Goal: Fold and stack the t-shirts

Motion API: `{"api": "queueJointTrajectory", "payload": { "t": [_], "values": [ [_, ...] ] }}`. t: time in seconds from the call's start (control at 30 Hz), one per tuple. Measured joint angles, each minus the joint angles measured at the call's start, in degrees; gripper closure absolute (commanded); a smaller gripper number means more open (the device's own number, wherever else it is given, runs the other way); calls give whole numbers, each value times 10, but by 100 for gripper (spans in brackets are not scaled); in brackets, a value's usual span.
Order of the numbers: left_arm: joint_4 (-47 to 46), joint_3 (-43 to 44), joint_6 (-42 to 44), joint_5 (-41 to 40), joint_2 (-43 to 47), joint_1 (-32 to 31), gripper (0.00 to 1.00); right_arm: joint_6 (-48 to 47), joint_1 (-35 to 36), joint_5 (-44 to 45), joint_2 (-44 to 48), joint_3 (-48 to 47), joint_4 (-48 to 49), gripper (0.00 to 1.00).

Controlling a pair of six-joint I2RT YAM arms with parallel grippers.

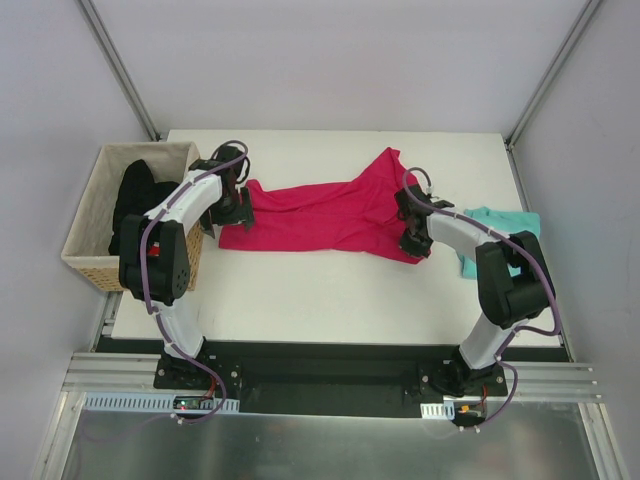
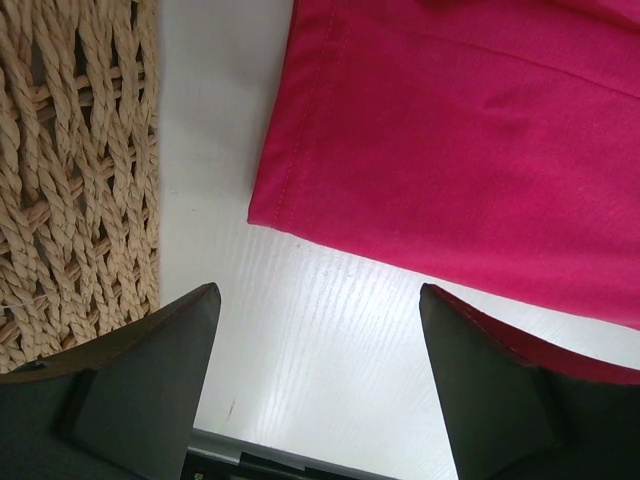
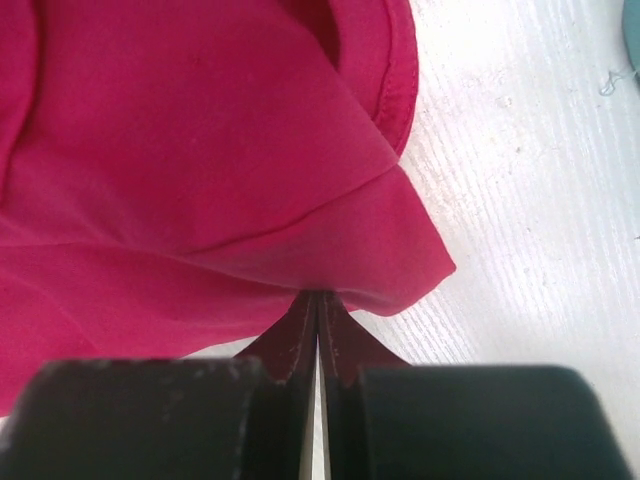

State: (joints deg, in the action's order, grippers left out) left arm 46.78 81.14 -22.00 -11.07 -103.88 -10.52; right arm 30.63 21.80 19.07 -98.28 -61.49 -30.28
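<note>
My right fingers (image 3: 296, 340) are pressed together on a thin fold at the edge of the pink t-shirt (image 3: 200, 150), where the cloth comes to a soft point. So little fabric sits between them that they look fully shut. A curved, stitched opening lies just beyond the pinch; I cannot tell whether it is a sleeve or the neck. I judge I am holding this end so it can be lifted and carried over for a fold.

My left fingers (image 2: 150, 385) are spread wide and hold nothing. They hang low over the surface (image 2: 300, 330) at the shirt's hemmed corner, one over bare white and the other over pink cloth. That looks to me like lining up to take the corner. The woven basket (image 2: 70, 170) is just beside them.

From above, the pink shirt lies wrinkled across the middle of the surface, with one part peaking toward the far edge. My left arm reaches past the basket's corner with the elbow raised and the wrist turned in to the shirt's left end. My right arm is bent sharply, its forearm angled back toward the centre and the wrist tipped down at the shirt's right end. The teal t-shirt (image 1: 495, 222) lies folded near the right edge, partly under that forearm. A black garment (image 1: 135, 195) lies in the basket.
</note>
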Motion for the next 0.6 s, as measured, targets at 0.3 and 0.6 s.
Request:
{"api": "queueJointTrajectory", "payload": {
  "t": [0.3, 0.6],
  "values": [
    [1, 23, 4, 1, -5, 0, 47, 13, -3, 12, 0, 0, -13, 99],
    [-11, 30, 4, 14, -65, 0, 100, 13, -4, 17, 1, 0, -22, 99]
  ]
}}
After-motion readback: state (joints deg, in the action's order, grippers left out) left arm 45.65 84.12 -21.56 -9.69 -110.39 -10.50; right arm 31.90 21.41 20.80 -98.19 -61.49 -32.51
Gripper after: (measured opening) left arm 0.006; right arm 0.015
